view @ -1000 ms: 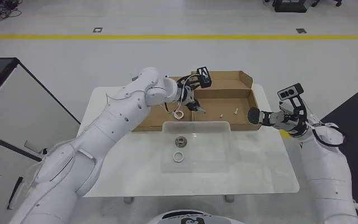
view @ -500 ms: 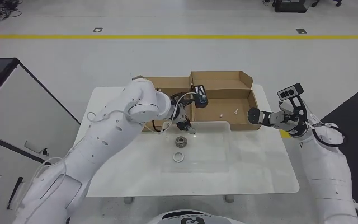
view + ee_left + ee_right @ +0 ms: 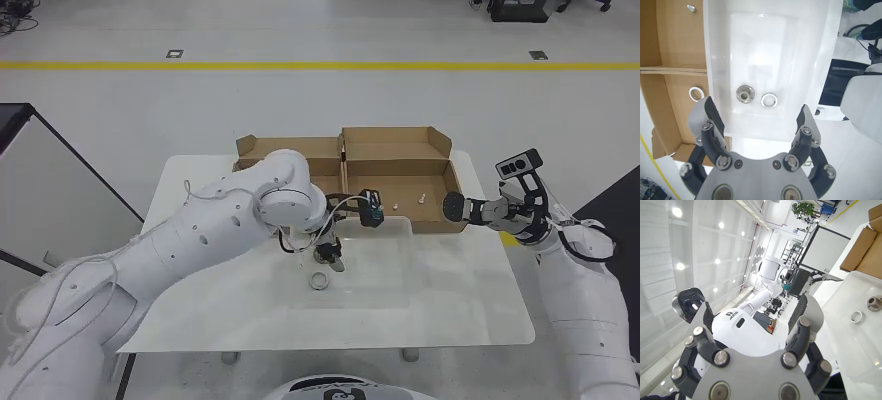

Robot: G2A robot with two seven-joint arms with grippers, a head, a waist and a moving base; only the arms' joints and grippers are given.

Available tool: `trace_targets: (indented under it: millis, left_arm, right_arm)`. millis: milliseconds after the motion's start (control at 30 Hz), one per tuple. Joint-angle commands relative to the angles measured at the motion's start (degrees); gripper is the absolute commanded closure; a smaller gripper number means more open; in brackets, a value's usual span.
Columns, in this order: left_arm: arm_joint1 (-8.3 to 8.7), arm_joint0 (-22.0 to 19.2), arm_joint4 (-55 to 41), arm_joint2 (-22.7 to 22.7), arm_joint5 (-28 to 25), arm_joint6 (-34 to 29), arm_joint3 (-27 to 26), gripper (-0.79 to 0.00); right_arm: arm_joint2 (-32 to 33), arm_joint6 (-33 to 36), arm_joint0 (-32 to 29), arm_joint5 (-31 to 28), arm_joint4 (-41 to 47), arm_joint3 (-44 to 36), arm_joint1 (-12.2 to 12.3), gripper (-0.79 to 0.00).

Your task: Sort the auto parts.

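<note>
Left gripper (image 3: pixel 756 105), jaws spread wide: the gap between its fingers stood free. Ahead of the fingertips lay a flanged hub (image 3: pixel 745 94) and a ring (image 3: pixel 769 99), slightly apart, with bare tray (image 3: pixel 762 47) floor beyond them. The tray's walls ringed both. One finger was flanked by the cardboard box (image 3: pixel 672 98) wall.

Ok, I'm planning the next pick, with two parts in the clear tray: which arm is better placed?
Left, probably: the left gripper hangs open over the tray, by the flanged hub and ring; the right gripper is farther off, beside the cardboard box.

cardboard box (image 3: pixel 395 185) partly hidden behind left arm (image 3: pixel 262 205)
</note>
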Motion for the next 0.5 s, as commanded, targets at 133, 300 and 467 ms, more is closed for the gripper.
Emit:
trace_targets:
  millis: [133, 300, 467]
  left_arm:
    - [0.88, -0.77, -0.85, 2.74, -3.47, 3.49, 1.37, -0.785]
    - [1.66, -0.25, 2.46, 3.99, -4.98, 5.01, 1.93, -0.717]
    - [2.40, 0.57, 3.53, 4.20, -5.40, 5.43, 1.22, -0.533]
  right_arm:
    - [0.00, 0.00, 0.00, 0.00, 0.00, 0.00, 0.00, -0.785]
    - [0.00, 0.00, 0.00, 0.00, 0.00, 0.00, 0.00, -0.785]
    - [0.00, 0.00, 0.00, 0.00, 0.00, 0.00, 0.00, -0.785]
